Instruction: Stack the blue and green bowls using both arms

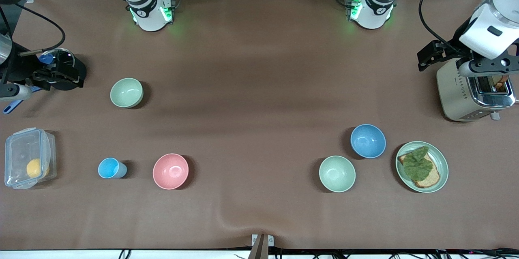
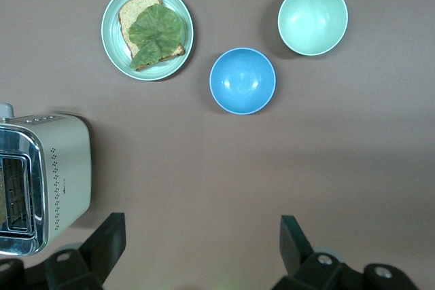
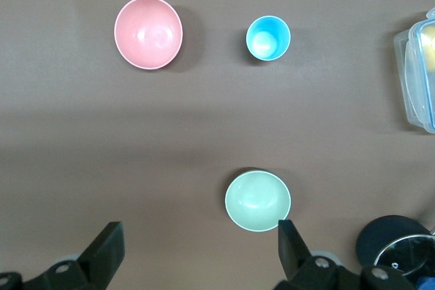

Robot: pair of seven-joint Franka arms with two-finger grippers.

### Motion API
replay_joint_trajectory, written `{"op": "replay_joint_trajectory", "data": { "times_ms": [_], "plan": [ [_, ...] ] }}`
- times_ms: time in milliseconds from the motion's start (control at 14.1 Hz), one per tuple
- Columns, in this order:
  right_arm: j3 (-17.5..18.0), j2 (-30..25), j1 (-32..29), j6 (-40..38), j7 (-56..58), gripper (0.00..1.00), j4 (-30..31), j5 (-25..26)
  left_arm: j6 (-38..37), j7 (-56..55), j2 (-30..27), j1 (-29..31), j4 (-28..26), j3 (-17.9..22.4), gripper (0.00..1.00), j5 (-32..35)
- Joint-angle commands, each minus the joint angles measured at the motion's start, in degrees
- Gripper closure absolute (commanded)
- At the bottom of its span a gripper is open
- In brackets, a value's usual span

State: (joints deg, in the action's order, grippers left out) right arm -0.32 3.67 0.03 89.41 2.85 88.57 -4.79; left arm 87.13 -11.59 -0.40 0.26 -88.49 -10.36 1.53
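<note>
From the front view, the blue bowl (image 1: 368, 141) sits upright on the brown tabletop (image 1: 259, 68) toward my left arm's end, with a green bowl (image 1: 337, 173) just beside it, nearer to the camera, not touching. A green plate (image 1: 442, 157) with bread and a leaf lies close by, further toward that end, and a toaster (image 1: 466, 93) stands farther from the camera. My left end effector (image 1: 484, 66) hangs over the toaster. Toward my right arm's end stand a second green bowl (image 1: 126, 93), a pink bowl (image 1: 170, 171), a small light-blue cup (image 1: 109, 168) and a clear lidded box (image 1: 26, 163) with something yellow in it. My right end effector (image 1: 12, 92) hangs over that edge of the tabletop, near a dark round lid (image 1: 65, 68).

In the left wrist view, my left end effector (image 2: 202, 252) has its fingers (image 2: 296, 239) spread wide, holding nothing. The blue bowl (image 2: 242, 81), the green bowl (image 2: 312, 19) and the plate (image 2: 112, 39) lie below, apart from one another.

In the right wrist view, my right end effector (image 3: 200, 252) also stands wide apart and empty. The second green bowl (image 3: 257, 201) sits just beside one finger (image 3: 292, 242) in the picture; the pink bowl (image 3: 148, 32) and the cup (image 3: 268, 38) lie well apart from it.
</note>
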Motion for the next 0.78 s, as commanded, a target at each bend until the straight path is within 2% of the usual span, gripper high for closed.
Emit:
{"op": "replay_joint_trajectory", "data": {
  "times_ms": [0, 427, 711],
  "plan": [
    [0.1, -0.6, 0.2, -0.2, -0.9, 0.00, 0.2, 0.5, -1.2, -0.4, 0.0, 0.5, 0.9, -0.3, 0.00, -0.9],
    [0.0, -0.7, 0.2, -0.6, -0.9, 0.00, 0.3, 0.7, -0.9, -0.4, 1.0, 0.3, 0.6, -0.3, 0.00, -0.8],
    [-0.1, -0.9, 0.2, -1.0, -0.7, 0.00, 0.5, 0.7, 0.6, -0.3, 8.4, -0.3, 0.5, -0.3, 0.00, -0.1]
  ]
}}
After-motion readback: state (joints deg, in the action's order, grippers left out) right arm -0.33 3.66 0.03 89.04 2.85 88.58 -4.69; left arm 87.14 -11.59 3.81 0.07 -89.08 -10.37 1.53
